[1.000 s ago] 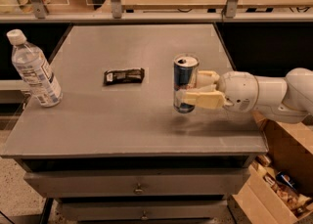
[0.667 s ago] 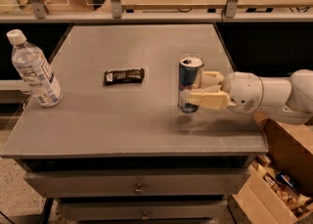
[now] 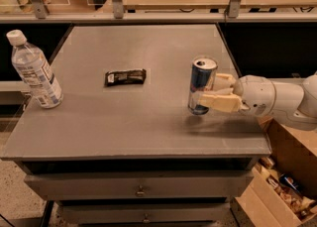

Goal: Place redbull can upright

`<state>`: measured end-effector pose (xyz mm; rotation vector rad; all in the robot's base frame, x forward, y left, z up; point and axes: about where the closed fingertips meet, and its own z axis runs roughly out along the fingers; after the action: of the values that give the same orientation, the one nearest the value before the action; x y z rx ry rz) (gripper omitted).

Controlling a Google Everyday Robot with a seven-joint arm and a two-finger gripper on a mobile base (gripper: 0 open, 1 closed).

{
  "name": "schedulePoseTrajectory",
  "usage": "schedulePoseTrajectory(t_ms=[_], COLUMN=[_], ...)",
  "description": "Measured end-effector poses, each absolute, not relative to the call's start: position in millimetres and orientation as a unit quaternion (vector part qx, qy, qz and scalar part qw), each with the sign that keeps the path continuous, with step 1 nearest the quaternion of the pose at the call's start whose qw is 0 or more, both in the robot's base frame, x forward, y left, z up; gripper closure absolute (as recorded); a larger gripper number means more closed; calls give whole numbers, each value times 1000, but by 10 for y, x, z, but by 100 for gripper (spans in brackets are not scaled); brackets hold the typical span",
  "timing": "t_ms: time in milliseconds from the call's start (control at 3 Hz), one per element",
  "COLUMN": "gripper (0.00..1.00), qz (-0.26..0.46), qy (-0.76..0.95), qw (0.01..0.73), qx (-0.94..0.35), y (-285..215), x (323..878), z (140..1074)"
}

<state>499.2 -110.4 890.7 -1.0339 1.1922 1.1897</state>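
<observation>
Shifted slightly rightward, the smooth cream tool [image 3: 209,90] clasps the slim, shiny redbull can [image 3: 203,75] upright.

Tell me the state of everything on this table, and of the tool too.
redbull can: upright, held, near right edge of table
tool: at the right, shut on the redbull can
water bottle: upright, cap on, left edge
black wrapper: lying flat, mid-table
drawers: shut
</observation>
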Motion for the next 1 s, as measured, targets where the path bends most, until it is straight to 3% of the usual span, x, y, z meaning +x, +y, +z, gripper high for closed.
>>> schedulePoseTrajectory(t_ms=[333,1000], gripper=[84,37], qz=[496,488], qy=[497,492], qw=[562,565], qx=[-438,-447], y=[-1215,-1341], x=[4986,4976], z=[8883,8812])
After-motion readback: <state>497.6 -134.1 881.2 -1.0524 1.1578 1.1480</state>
